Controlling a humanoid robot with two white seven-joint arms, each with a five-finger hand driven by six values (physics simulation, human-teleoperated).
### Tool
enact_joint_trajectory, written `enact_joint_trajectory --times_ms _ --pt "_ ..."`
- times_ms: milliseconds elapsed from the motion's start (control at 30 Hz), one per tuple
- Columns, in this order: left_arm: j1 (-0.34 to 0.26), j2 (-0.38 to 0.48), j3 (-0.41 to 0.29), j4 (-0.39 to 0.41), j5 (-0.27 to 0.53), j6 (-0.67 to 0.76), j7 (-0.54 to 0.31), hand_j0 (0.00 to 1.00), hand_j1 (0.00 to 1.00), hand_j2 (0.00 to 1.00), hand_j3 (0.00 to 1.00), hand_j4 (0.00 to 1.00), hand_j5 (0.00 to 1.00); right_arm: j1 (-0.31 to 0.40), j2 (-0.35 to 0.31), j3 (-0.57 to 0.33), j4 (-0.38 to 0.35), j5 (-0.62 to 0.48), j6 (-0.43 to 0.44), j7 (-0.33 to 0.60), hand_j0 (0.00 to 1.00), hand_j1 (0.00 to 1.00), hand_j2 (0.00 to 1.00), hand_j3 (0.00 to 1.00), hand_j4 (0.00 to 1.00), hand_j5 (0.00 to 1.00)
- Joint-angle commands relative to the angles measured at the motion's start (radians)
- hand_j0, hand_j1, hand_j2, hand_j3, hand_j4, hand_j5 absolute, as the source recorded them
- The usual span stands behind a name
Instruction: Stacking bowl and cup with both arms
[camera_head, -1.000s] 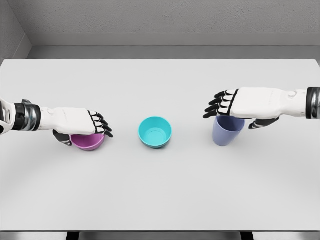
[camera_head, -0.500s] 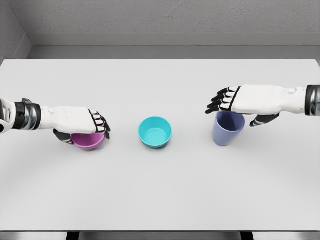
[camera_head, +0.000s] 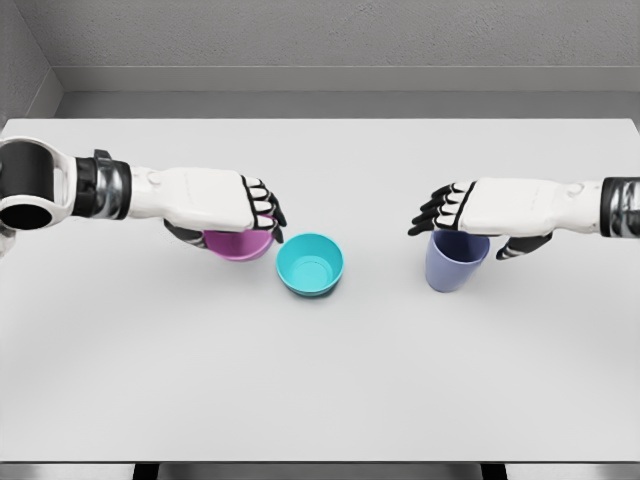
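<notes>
My left hand (camera_head: 236, 230) is shut on the purple bowl (camera_head: 238, 247), gripping it from above and holding it just left of the teal bowl (camera_head: 310, 264), which sits at the table's middle. The purple bowl's rim is hidden under my palm. On the right stands a periwinkle cup (camera_head: 454, 268), upright. My right hand (camera_head: 466, 236) lies over its rim, fingers spread to the left and thumb down past the cup's right side; I see no closed grasp on it.
The white table (camera_head: 320, 380) carries only these three vessels. A grey wall runs behind its far edge, and the front edge shows at the bottom of the view.
My left hand has lifted the purple bowl and carried it right and away from me, up to the teal bowl. The right hand only shifted slightly over the cup, which stayed put.
</notes>
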Motion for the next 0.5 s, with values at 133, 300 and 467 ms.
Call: enact_joint_trajectory --times_ms 133,300,467 --pt "-0.002 -0.114 0.0 0.005 0.004 0.003 0.0 0.65 0.65 0.65 0.65 0.65 0.65 0.0 -0.001 0.01 0.0 0.0 0.003 0.0 1.0 1.0 1.0 1.0 1.0 1.0" --pt "-0.009 -0.201 0.0 0.089 -0.001 0.003 0.0 0.66 0.66 0.66 0.66 0.66 0.66 0.0 0.001 0.01 0.0 0.0 0.003 0.0 1.0 1.0 1.0 1.0 1.0 1.0" --pt "-0.006 -0.207 -0.038 0.105 -0.002 0.003 0.0 0.69 0.69 0.69 0.69 0.69 0.69 -0.002 0.005 0.016 0.0 0.001 0.003 0.0 1.0 1.0 1.0 1.0 1.0 1.0"
